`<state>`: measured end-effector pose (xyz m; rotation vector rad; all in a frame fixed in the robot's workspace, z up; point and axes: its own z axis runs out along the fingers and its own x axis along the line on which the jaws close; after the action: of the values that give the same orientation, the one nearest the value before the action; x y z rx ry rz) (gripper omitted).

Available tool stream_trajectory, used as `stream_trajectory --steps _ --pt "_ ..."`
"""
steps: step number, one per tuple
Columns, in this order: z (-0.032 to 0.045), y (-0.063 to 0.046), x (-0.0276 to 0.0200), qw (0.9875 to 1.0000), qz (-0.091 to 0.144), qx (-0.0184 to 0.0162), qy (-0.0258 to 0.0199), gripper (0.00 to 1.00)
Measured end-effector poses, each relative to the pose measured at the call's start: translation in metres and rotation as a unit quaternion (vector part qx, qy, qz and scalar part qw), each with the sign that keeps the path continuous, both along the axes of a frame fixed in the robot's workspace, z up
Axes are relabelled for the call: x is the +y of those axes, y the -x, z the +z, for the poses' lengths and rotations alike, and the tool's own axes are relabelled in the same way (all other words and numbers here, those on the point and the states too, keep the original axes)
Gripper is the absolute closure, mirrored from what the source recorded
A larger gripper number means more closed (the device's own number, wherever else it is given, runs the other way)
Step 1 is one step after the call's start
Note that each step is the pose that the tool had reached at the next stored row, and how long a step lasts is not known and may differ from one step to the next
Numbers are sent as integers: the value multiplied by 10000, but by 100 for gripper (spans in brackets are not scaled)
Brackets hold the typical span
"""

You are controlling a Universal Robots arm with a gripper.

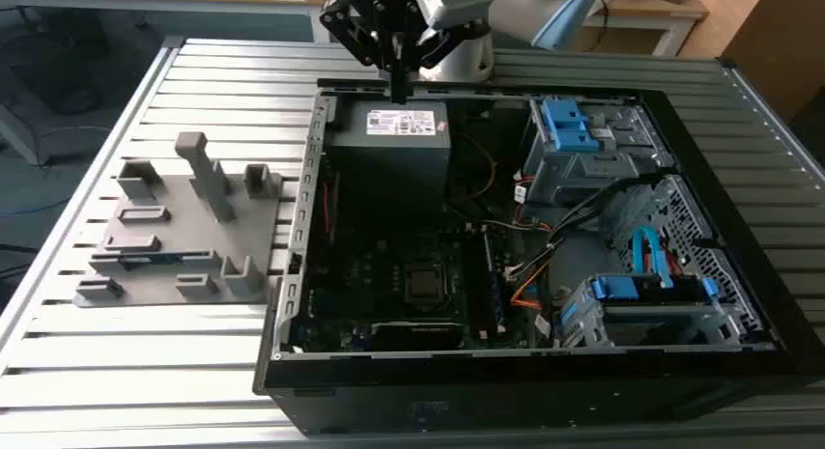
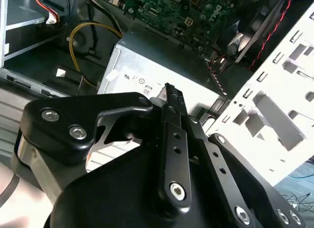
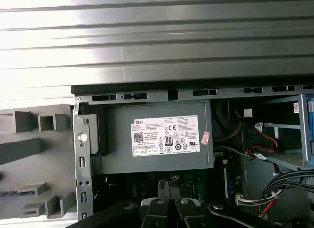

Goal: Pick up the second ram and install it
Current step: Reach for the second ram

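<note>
Gripper (image 1: 400, 92) clenched, fingertips pressed together with nothing between them, poised at the far rim of the open computer case (image 1: 304, 227), just above the grey power supply (image 1: 393, 150). On that supply, a white label (image 3: 165, 136) with dark print, a small pink sticker (image 3: 205, 137) just beside it. Second ram (image 1: 150, 261) well apart from the gripper, lying flat in the grey fixture (image 1: 149, 280) on the slatted table (image 1: 155, 372) at the exterior view's left. Long axis across that view, one end toward the case.
</note>
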<state>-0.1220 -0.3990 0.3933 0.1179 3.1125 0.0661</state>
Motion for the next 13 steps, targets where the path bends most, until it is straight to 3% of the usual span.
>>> stream_trajectory --steps 7,13 --pt "1 25 0 10000 -1 0 1 90" --pt "0 266 0 10000 1 -9 0 90"
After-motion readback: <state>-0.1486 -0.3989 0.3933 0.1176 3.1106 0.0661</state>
